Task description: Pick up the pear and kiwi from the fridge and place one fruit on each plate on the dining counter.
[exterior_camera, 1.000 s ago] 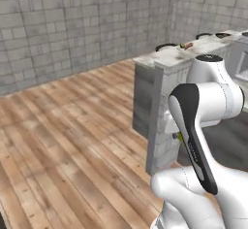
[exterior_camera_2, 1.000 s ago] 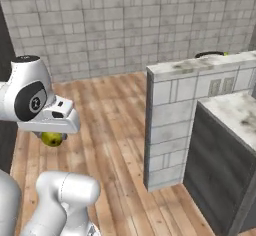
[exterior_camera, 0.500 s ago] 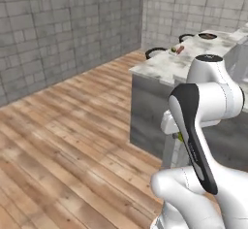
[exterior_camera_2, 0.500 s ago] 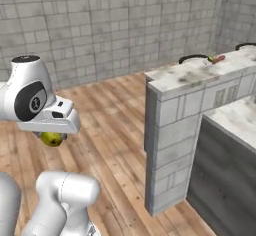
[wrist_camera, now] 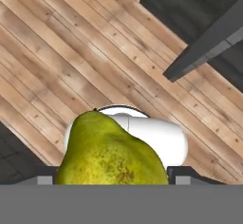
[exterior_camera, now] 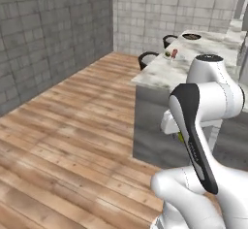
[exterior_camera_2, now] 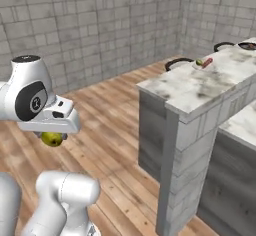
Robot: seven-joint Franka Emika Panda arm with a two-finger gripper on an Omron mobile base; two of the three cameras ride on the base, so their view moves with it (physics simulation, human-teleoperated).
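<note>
**Right base view: pear carried beside the dining counter**

Left base view has the white arm at near right, with no legible writing on its shell. Under the wrist in the right base view, the gripper (exterior_camera_2: 52,136) is closed on the pear (exterior_camera_2: 52,139), held above the wooden floor (exterior_camera_2: 107,130). Right of it stands the dining counter (exterior_camera_2: 200,82), whose far end bears two plates (exterior_camera_2: 179,63). Hand view shows the pear (wrist_camera: 111,154) filling the space between the fingertips.

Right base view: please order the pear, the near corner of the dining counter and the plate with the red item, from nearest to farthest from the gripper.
1. pear, held in the gripper, at left.
2. Near corner of the dining counter, mid-frame.
3. plate, far along the counter, upper right.
</note>
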